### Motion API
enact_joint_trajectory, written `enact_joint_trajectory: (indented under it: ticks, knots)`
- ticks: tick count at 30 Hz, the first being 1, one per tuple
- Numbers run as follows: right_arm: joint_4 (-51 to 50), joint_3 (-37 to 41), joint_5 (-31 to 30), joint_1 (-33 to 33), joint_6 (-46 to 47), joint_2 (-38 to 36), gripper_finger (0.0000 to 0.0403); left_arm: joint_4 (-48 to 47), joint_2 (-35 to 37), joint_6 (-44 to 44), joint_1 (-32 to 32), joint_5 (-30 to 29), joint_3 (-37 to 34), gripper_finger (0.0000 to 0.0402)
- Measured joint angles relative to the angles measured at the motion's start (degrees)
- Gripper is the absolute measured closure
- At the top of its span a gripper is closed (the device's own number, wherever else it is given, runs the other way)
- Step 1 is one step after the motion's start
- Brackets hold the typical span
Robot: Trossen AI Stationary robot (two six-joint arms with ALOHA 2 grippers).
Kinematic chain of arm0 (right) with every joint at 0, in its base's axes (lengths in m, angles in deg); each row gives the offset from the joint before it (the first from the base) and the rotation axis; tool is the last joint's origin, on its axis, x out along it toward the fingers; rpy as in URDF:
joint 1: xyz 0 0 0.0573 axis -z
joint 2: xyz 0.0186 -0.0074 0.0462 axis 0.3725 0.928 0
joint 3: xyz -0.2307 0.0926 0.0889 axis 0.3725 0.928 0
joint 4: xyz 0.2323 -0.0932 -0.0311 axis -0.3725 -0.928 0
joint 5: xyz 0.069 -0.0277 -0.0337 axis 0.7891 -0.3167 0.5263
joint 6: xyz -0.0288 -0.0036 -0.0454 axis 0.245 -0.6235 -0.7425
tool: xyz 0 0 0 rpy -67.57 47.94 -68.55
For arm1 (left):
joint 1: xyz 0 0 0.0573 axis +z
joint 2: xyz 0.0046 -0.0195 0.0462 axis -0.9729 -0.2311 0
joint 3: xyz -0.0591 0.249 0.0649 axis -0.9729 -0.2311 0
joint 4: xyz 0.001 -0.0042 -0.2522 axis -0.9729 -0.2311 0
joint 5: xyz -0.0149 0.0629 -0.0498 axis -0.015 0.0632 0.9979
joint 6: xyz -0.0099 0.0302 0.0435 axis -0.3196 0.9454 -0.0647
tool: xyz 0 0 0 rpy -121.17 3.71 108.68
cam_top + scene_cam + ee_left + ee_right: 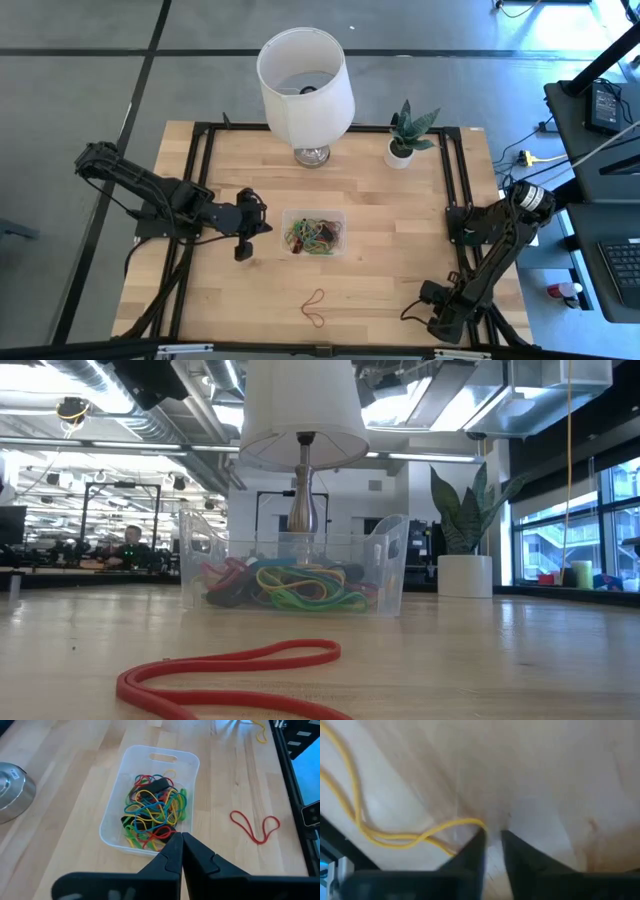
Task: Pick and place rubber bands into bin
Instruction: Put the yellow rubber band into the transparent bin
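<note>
The clear bin (313, 233) stands mid-table and holds several coloured rubber bands (152, 810). A red rubber band (315, 308) lies flat on the wood nearer the front edge. My left gripper (182, 836) hovers shut and empty, just left of the bin (115, 805). My right gripper (440, 322) is at the front right, pointing down close over the table. Its fingers stand a narrow gap apart (492, 837). A yellow rubber band (385, 837) lies on the table, its looped end at the tip of one finger. My right gripper has one fingertip (479, 840) right at the yellow band's looped end (470, 822), coming from above. The band lies flat and slack on the wood. Bare wood shows in the gap between the fingers. I cannot tell whether the finger touches the band.
A white lampshade on a metal base (305, 90) and a small potted plant (405, 138) stand at the table's far edge. Black frame rails (200, 200) run along the table's left and right sides. Bare wood lies between the bin and the front edge.
</note>
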Motion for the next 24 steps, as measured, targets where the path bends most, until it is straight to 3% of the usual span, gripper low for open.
enact_joint_trajectory:
  ticks: [3,8,19,24]
  knots:
    - [-0.32,0.02,1.63,1.25,-0.27,0.02,0.0390,-0.05,0.00,0.85,0.00,-0.04,0.00,0.0400]
    - [-6.80,-4.25,1.58,2.63,-0.33,0.83,0.0398,-0.06,0.00,1.49,0.00,-0.02,0.00,0.0400]
    - [-29.13,-25.57,-29.17,9.86,4.78,0.63,0.0401,-0.15,0.00,2.97,0.00,0.00,0.00,0.0400]
    - [-34.24,-33.44,-39.45,15.11,2.16,0.59,0.0401,-0.15,0.00,4.09,0.00,0.02,0.00,0.0399]
